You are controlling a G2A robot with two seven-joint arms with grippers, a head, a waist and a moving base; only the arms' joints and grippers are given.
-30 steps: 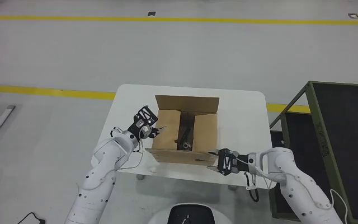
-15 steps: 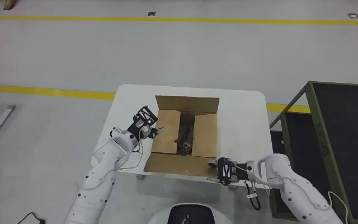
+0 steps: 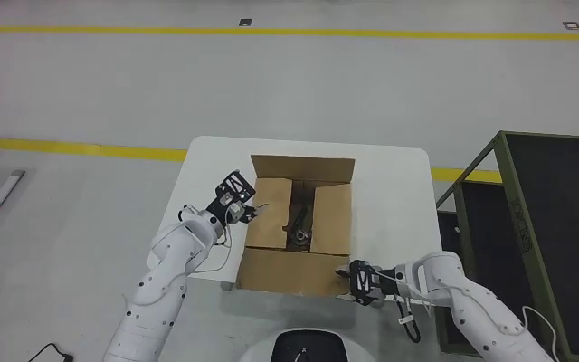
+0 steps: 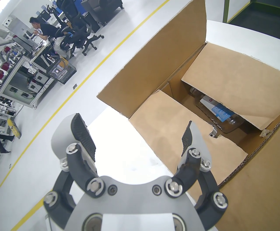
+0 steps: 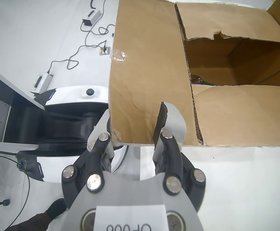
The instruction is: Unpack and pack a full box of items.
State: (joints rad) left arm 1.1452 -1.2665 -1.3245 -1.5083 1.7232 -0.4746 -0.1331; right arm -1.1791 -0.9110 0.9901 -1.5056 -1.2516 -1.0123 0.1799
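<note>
An open cardboard box (image 3: pixel 303 168) stands in the middle of the white table (image 3: pixel 389 181). Inside lie a clear bottle with a blue and white label (image 4: pixel 218 111) and a dark item (image 3: pixel 299 226). My left gripper (image 3: pixel 249 210) hovers open over the box's left side flap (image 4: pixel 166 122), touching nothing. My right gripper (image 3: pixel 347 277) is at the table's near edge, open. The corner of the near flap (image 5: pixel 144 72) lies between its fingers, one finger (image 5: pixel 168 118) above the cardboard and the other beneath. That near flap (image 3: pixel 289 270) is folded outward toward me.
A dark green rack (image 3: pixel 525 208) stands close to the table's right side. Bare table (image 5: pixel 218 175) lies right of the box. Cables and power bricks (image 5: pixel 87 19) lie on the floor beyond the near edge.
My right gripper has moved down toward the table's near edge, and the near flap has swung outward with it. The left arm has not moved.
</note>
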